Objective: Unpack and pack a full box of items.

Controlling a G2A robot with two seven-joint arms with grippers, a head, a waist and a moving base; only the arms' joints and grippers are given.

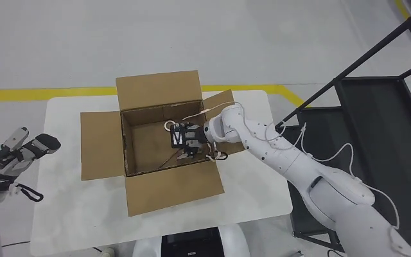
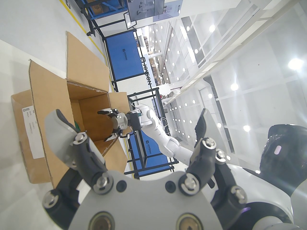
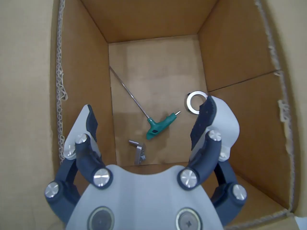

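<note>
While right gripper [image 3: 148, 104] hangs wide open & empty above green T-handle hex key [image 3: 160, 126], risk: pinch lands on thin shaft, key pivots & slips.

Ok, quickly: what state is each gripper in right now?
Left gripper: open, holding nothing.
Right gripper: open, holding nothing, over the open box.

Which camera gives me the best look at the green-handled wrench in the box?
Right wrist view: the wrench lies whole on the box floor, handle and shaft clear. Top view shows just its thin shaft, the right arm covering the handle. Left wrist view offers at most a green speck.
</note>
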